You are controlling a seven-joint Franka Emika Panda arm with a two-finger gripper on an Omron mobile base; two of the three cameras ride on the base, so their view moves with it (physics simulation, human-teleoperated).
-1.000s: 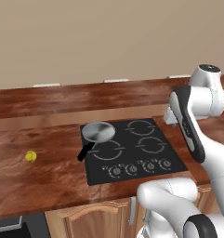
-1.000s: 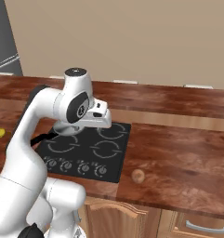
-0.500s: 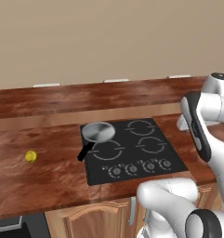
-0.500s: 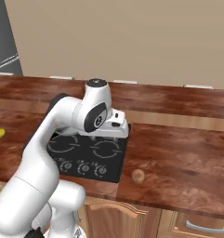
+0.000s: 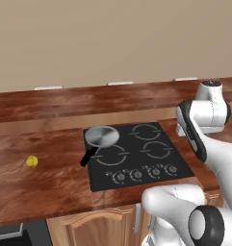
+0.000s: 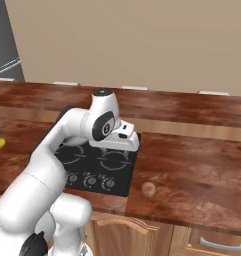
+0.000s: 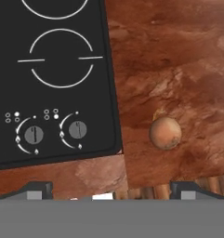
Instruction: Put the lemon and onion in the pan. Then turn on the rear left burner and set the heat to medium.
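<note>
You're looking at a brown wooden counter with a black cooktop set into it: four burner rings and a row of four knobs along its front edge. One pan, grey and shallow with a straight black handle pointing toward the lower left, sits on the rear left burner, just left of centre in the left base view. One lemon, small and bright yellow, lies alone on the bare counter at the far left, well apart from the cooktop. One onion, a round orange-brown ball, rests near the counter's front edge, just right of the cooktop's front right corner, lower centre in the right base view. In the hand view the onion sits right of centre, nothing touching it, with two knobs at lower left. The gripper has its two dark tips spread wide at the bottom edge, holding nothing. The white arm's hand hangs over the cooktop's right edge. Nothing lies between it and the onion.
</note>
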